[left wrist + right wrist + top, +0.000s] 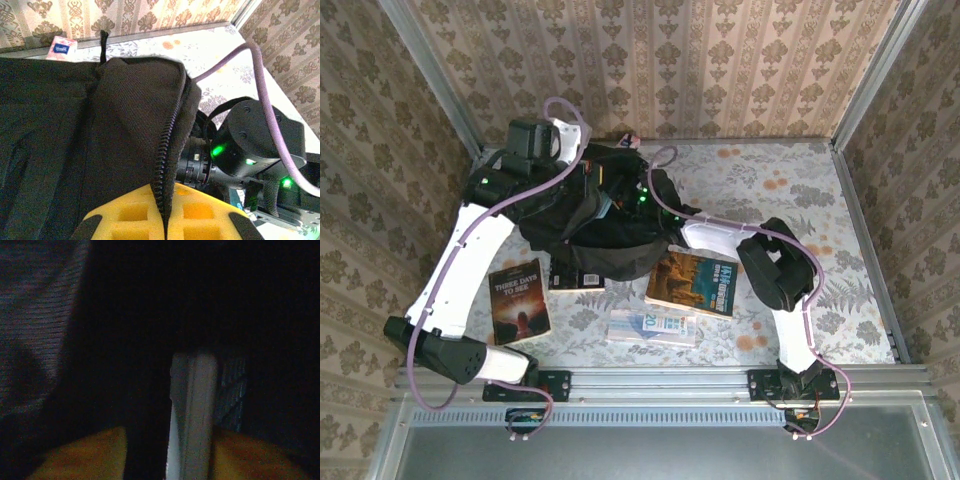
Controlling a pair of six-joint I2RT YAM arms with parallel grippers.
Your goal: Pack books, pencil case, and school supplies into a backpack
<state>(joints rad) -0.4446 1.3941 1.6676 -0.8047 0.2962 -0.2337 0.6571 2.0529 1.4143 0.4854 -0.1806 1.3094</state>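
Observation:
The black backpack (590,220) lies at the back middle of the table. My left gripper (167,200) is shut on its zip edge (165,150) and holds the flap up. My right gripper (167,440) is deep inside the dark bag, its fingers apart. A pale thin thing (192,405), seen edge-on, rests against the right finger with a gap on its other side. On the table lie a dark book with an orange glow (518,300), a brown-and-teal book (692,282) and a black book (577,278) half under the bag. A clear pouch, probably the pencil case (653,326), lies in front.
A small pink-white packet (62,47) lies by the back wall behind the bag. The right arm's wrist (250,145) with green lights sits close beside the held flap. Metal rails (660,380) border the near edge, and walls close in the other sides.

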